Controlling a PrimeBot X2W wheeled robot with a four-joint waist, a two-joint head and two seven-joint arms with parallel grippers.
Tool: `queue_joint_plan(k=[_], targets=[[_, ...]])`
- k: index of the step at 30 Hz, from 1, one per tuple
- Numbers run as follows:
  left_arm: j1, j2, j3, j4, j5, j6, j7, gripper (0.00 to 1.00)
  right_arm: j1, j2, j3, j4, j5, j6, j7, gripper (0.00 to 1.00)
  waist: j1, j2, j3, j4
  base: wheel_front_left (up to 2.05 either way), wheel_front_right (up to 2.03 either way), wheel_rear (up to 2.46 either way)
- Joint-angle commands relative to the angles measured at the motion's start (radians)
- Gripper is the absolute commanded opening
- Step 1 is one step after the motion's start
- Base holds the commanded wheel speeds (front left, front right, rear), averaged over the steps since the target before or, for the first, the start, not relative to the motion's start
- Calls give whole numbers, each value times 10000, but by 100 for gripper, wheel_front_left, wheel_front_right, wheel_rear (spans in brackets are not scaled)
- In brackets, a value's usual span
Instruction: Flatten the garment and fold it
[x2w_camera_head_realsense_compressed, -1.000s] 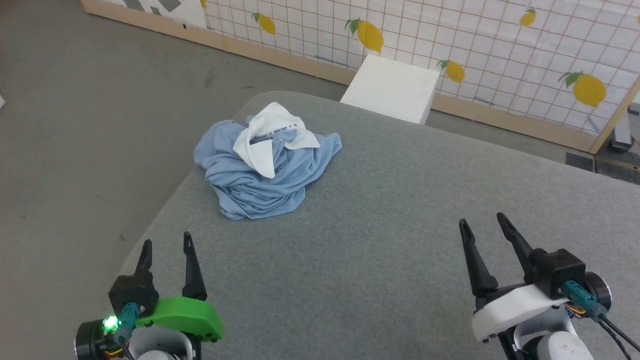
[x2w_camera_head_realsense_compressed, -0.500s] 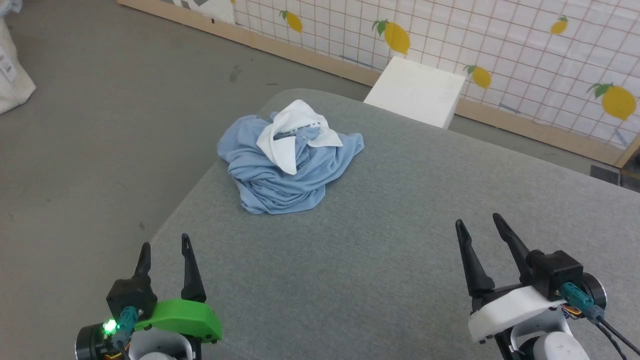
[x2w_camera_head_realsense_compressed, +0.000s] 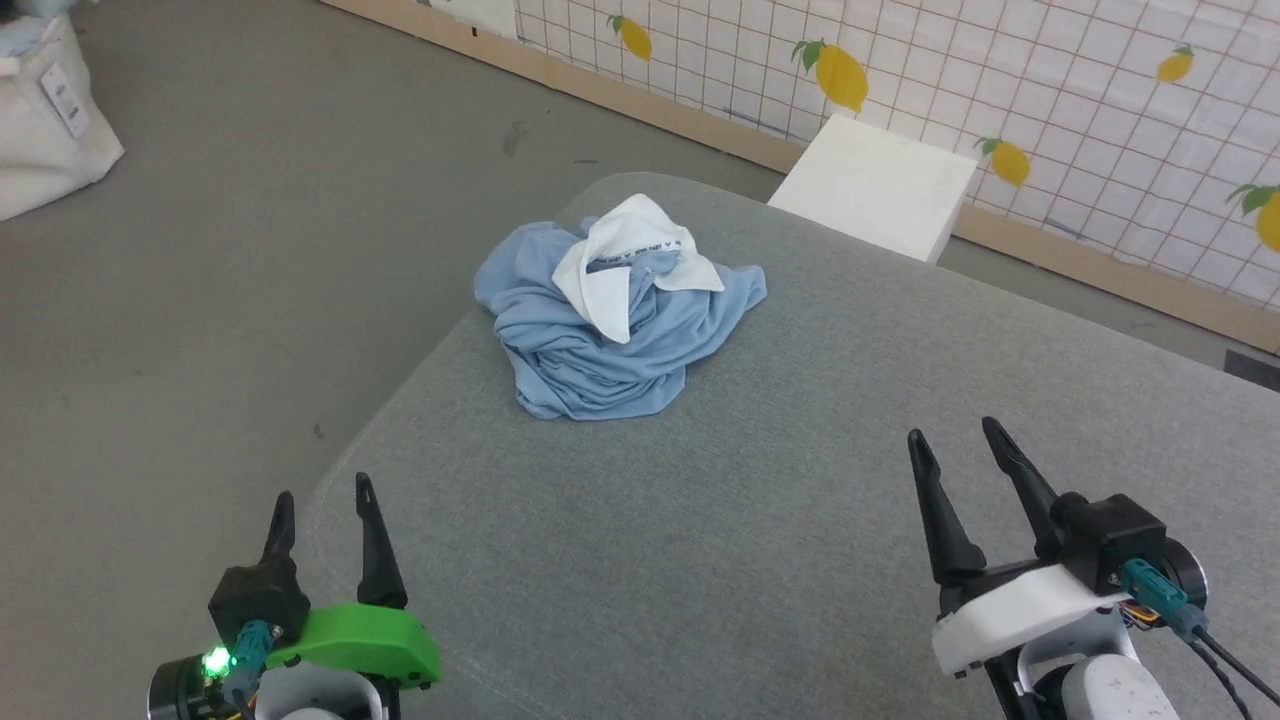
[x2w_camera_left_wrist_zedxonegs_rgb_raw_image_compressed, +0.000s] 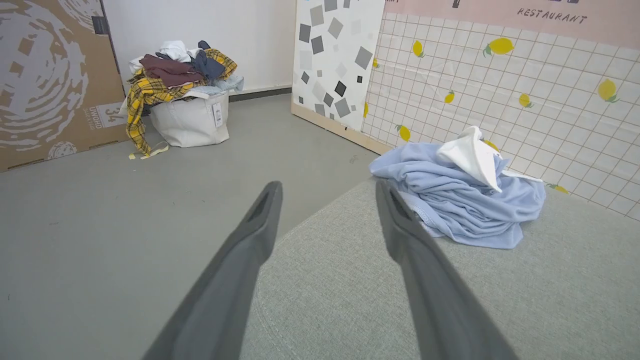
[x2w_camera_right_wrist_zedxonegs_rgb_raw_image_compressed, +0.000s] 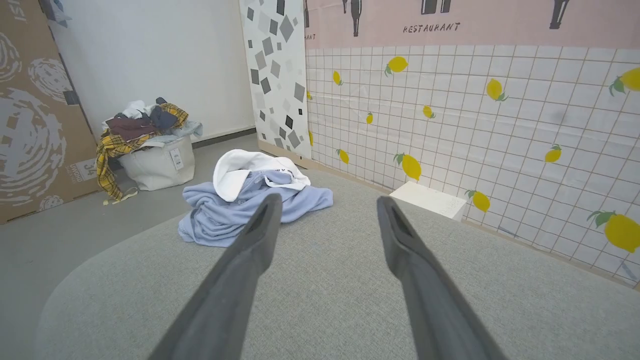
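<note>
Near far left corner of grey table (x2w_camera_head_realsense_compressed: 780, 540), crumpled in a loose heap: garment (x2w_camera_head_realsense_compressed: 620, 360), light blue, with white panel (x2w_camera_head_realsense_compressed: 610, 290) uppermost and a line of small dark text across it. Lying wholly on the tabletop, close to the rounded corner.

At near left edge: left gripper (x2w_camera_head_realsense_compressed: 323, 487), jaws spread wide, holding nothing, fingers pointing past the left of the heap, well apart from it.

At near right: right gripper (x2w_camera_head_realsense_compressed: 952, 429), jaws likewise wide apart, nothing between them, over bare tabletop, well apart from the cloth.

Beyond the far edge: white block (x2w_camera_head_realsense_compressed: 870, 185) against lemon-patterned wall (x2w_camera_head_realsense_compressed: 1100, 100).

Off to the left on grey floor (x2w_camera_head_realsense_compressed: 250, 250): pale bag (x2w_camera_left_wrist_zedxonegs_rgb_raw_image_compressed: 190, 122) heaped with clothes, beside cardboard (x2w_camera_left_wrist_zedxonegs_rgb_raw_image_compressed: 45, 75).
</note>
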Motion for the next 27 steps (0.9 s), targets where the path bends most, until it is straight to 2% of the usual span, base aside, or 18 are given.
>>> queue_joint_plan(k=[1,7,12,19,23,27], targets=[[59,86,-23,28,-158,67,-88,100,-139,5,14,46,75,-17,-99,100,0,0,12,-26,0,0,0],[-107,144,-75,40,-288,-116,-54,100,-219,5,69,64,79,-17,-81,100,0,0,159,-307,0,0,0],[-1147,350,-186,138,-632,-671,522,100,-536,5,225,-159,-41,-17,41,100,0,0,876,-992,0,0,0],[-3935,908,-34,730,-1373,-1445,2196,100,-1303,5,325,-568,-372,-17,170,100,0,0,2777,-2516,0,0,0],[-5382,1552,248,1158,-1890,-1889,3378,100,-1706,5,410,-586,-361,-17,64,100,0,0,3813,-3433,0,0,0],[-6308,2197,566,1381,-2394,-1931,5024,100,-2110,5,518,-522,-230,-17,-125,100,0,0,4700,-4232,0,0,0]])
